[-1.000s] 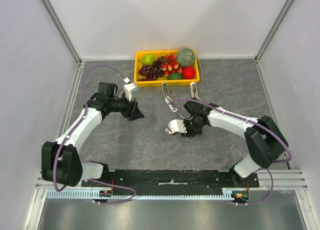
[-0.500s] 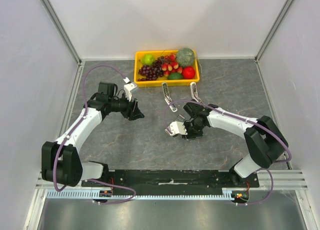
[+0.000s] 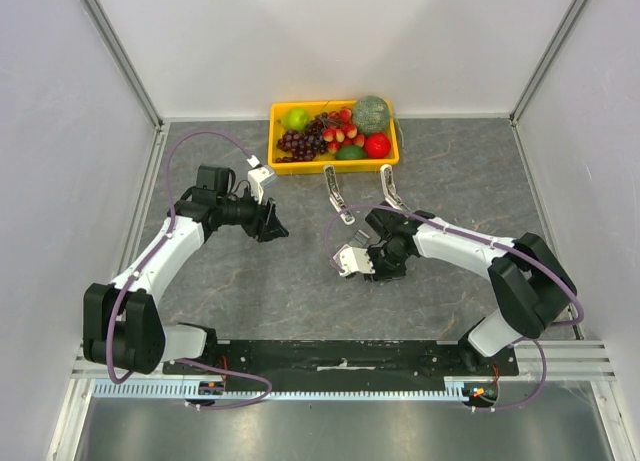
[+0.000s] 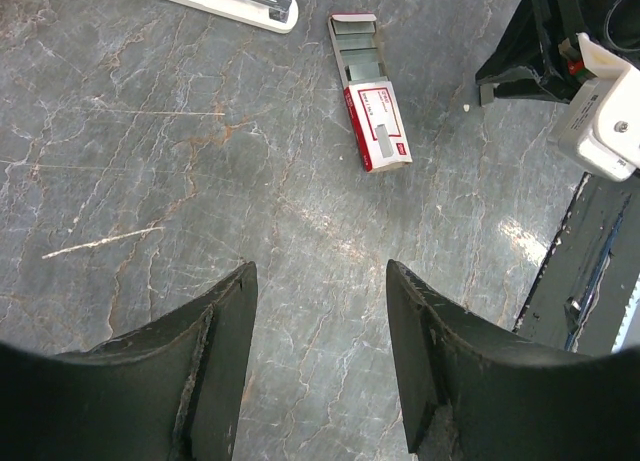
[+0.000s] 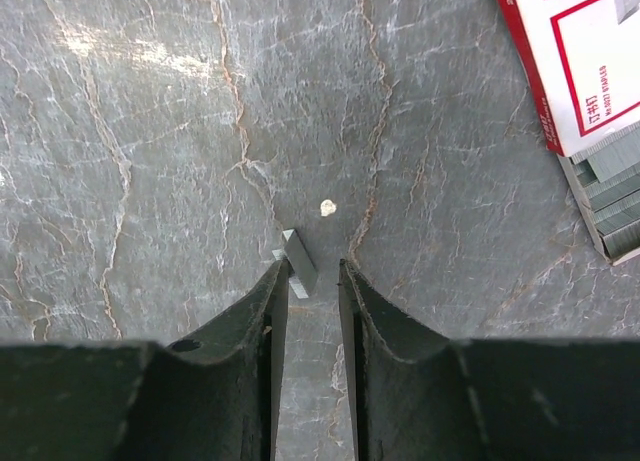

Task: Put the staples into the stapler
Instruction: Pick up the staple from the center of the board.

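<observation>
Table (image 3: pixel 260 281) first, grey marble, with a yellow tray (image 3: pixel 300 166) of fruit at the far edge. Left gripper (image 4: pixel 320 276) hovers spread wide, nothing between its fingers. Right gripper (image 5: pixel 312 268) is down low, jaws only narrowly parted. Stapler (image 3: pixel 337 197) and second stapler (image 3: pixel 389 188) lie just in front of the tray. Staple box (image 4: pixel 372 121) lies open on the table near the right gripper, silvery strips showing. And one short staple strip (image 5: pixel 299 263) lies on the table right between those right fingertips, a sliver of gap on one side.

Red-white staples box (image 4: pixel 378 129), grey marbled table (image 4: pixel 150 181)
</observation>
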Controlling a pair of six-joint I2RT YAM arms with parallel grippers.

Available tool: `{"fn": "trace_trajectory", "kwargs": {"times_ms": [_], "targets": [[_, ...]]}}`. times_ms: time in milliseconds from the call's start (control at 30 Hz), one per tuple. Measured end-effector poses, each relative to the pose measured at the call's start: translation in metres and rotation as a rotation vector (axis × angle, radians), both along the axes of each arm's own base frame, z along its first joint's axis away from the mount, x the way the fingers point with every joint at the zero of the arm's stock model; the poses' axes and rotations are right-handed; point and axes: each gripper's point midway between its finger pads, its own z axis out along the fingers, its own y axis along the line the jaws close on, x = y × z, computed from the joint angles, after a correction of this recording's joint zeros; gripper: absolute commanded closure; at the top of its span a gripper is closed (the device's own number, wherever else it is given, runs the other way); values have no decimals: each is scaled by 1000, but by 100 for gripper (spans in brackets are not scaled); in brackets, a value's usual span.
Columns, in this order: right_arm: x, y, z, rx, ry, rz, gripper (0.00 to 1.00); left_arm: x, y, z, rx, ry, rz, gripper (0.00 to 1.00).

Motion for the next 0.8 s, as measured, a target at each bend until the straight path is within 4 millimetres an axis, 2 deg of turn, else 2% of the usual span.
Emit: {"fn": "trace_trajectory", "kwargs": {"times_ms": [300,567,800], "targets": [[-10,-6,-6,-36,12,17,69,0,0,0,0,2,0,39],[-13,-7,-4,-47,-7,24,63,0,0,0,-1,2,-1,39],[-6,-7,7,-42,-42,-59,55,0,0,0,-1,2,0,39]]}}
